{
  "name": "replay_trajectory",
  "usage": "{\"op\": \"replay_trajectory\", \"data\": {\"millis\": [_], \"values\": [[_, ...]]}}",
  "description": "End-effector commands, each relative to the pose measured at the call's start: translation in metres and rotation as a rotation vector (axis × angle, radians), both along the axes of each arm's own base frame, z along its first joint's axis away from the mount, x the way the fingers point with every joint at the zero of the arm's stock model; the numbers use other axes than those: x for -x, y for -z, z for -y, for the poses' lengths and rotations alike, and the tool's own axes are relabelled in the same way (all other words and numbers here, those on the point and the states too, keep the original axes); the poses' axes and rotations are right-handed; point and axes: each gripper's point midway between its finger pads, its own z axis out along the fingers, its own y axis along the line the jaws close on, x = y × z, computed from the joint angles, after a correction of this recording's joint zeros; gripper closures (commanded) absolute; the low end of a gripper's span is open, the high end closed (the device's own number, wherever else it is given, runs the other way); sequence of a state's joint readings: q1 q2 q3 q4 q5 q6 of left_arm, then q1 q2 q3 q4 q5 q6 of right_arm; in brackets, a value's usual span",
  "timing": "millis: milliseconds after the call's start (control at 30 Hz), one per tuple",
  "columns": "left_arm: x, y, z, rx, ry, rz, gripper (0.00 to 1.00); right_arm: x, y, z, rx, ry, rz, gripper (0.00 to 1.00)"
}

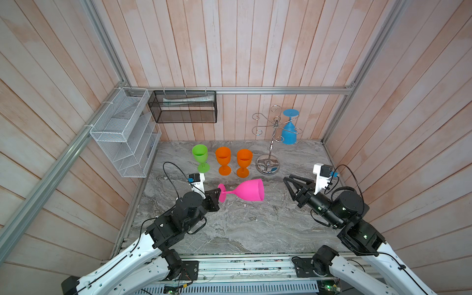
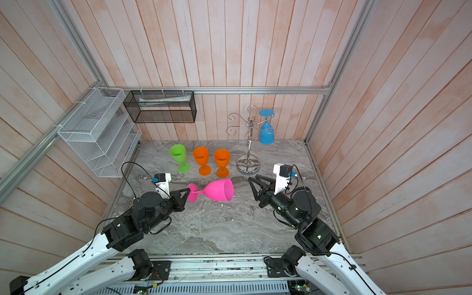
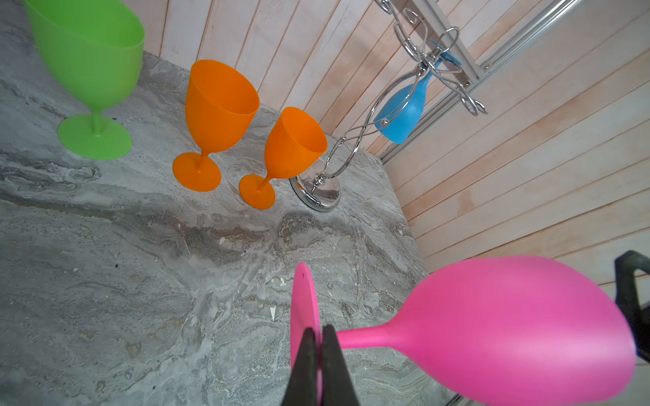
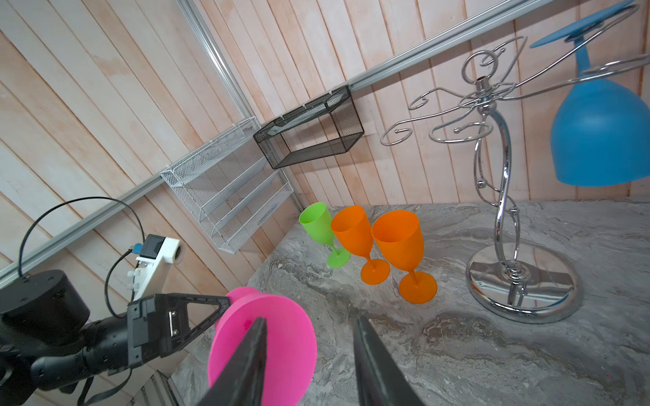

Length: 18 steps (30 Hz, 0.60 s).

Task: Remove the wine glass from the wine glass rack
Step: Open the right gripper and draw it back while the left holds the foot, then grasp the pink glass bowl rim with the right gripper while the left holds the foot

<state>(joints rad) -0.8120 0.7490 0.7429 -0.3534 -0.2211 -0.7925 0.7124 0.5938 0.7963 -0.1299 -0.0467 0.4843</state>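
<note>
On left wrist view — left claw (image 3: 319, 328) clamps pink glass (image 3: 510, 327) foot; right claw (image 4: 311, 320) apart.

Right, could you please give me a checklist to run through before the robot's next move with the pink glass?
1. Grip: left gripper shut on the foot of the pink plastic wine glass: ok.
2. Pink glass off the chrome wire rack, held on its side: ok.
3. Second arm: right gripper open, empty, apart from the pink glass: ok.
4. Bare marble tabletop in front of the green plastic glass and two orange plastic glasses: ok.
5. Rack emptied: not ok, a blue plastic glass hangs upside down on it.
6. Pink bowl clear of the tabletop: ok.
</note>
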Motion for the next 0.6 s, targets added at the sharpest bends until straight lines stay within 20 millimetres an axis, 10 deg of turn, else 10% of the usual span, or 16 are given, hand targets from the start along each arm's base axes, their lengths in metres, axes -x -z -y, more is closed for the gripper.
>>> {"op": "replay_trajectory", "data": {"millis": [0, 567], "values": [[0.003, 0.011, 0.002, 0.07, 0.026, -0.079, 1.0, 0.009, 0.0, -0.02, 0.027, -0.091, 0.027, 0.59], [0.003, 0.029, -0.005, 0.229, 0.05, -0.149, 1.0, 0.03, 0.015, -0.111, 0.149, -0.283, 0.047, 0.59]]}}
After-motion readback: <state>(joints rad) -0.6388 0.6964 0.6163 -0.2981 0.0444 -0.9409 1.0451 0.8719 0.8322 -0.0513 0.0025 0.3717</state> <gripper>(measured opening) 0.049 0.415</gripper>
